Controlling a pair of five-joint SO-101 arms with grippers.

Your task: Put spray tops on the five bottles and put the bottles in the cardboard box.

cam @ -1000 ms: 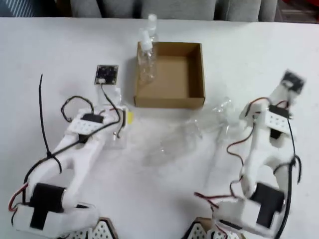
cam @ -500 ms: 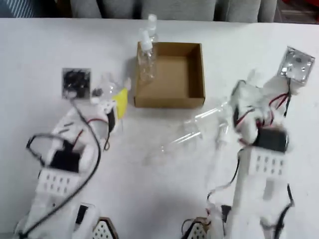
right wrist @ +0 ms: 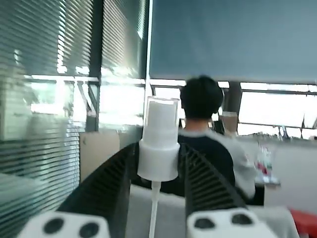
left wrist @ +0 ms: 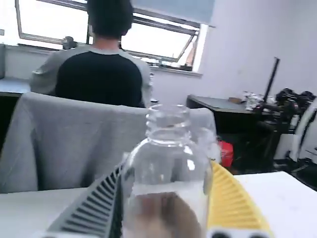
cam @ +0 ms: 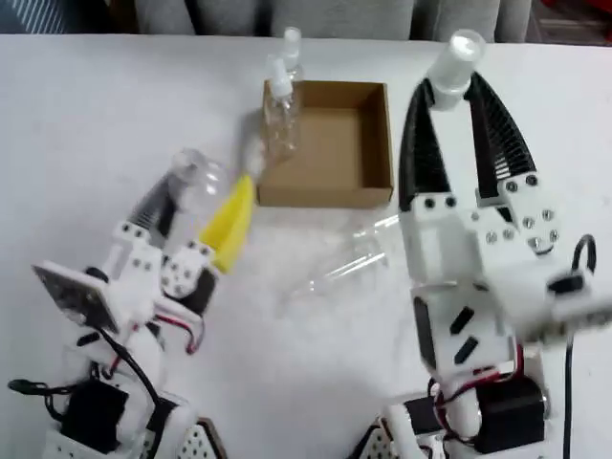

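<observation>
A: Item one: open clear bottle (left wrist: 167,173), neck up, clamped in the left gripper (cam: 212,177) jaws above the tabletop (cam: 86,105).

B: Item two: white spray top (right wrist: 158,144), tube hanging, clamped in the right gripper (cam: 451,84) jaws, raised near the cardboard box (cam: 325,196).

A: Handling: centre the tube over the neck (axes matched), lower, then twist.

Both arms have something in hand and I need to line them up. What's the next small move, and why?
Probably swing the spray top held in the right gripper over the open neck of the bottle in the left gripper, tube first. The bottle has no top on it, and the two are held well apart.
</observation>
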